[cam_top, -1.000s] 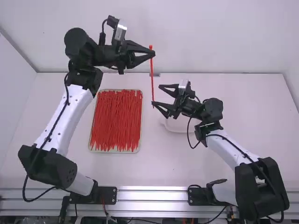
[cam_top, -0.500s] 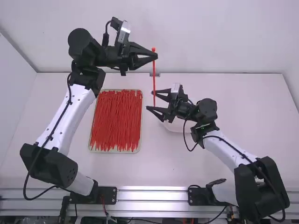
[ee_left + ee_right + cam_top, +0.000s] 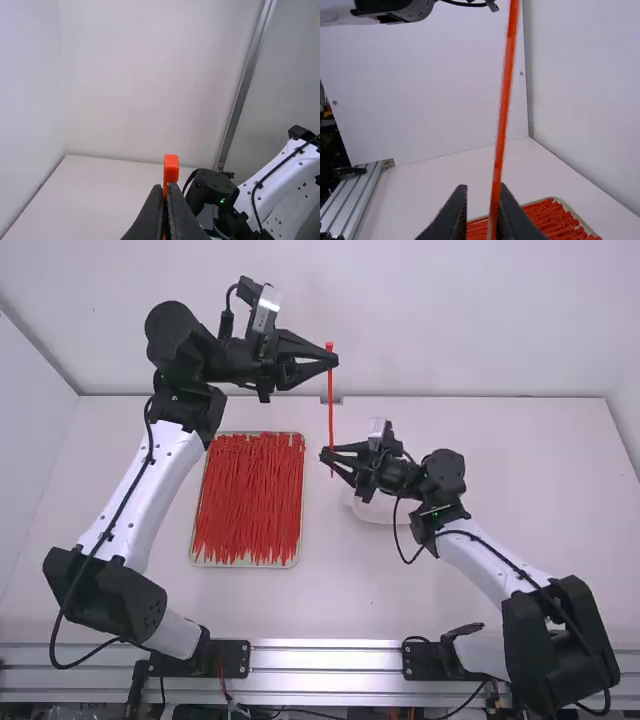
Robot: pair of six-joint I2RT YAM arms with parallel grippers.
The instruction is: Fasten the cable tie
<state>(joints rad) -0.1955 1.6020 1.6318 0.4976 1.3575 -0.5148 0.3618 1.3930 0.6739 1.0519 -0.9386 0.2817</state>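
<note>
White bench (image 3: 520, 450) below: the cable tie (image 3: 329, 405) hangs upright (head up, tail down), the left gripper (image 3: 332, 362) pinching it under the head, the right gripper (image 3: 327, 456) narrowly parted around its tail.

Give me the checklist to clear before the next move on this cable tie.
1. Left gripper shut on the cable tie, just below its head: ok.
2. Tie hangs straight, without kink or twist along its length: ok.
3. Tail runs between the fingers of the right gripper: ok.
4. Right gripper clamped on the tail: not ok; the right wrist view shows a gap between one finger and the tie.
5. Head's slot turned toward the tail: cannot tell.
6. Both grippers apart from the tray and its spare ties: ok.
</note>
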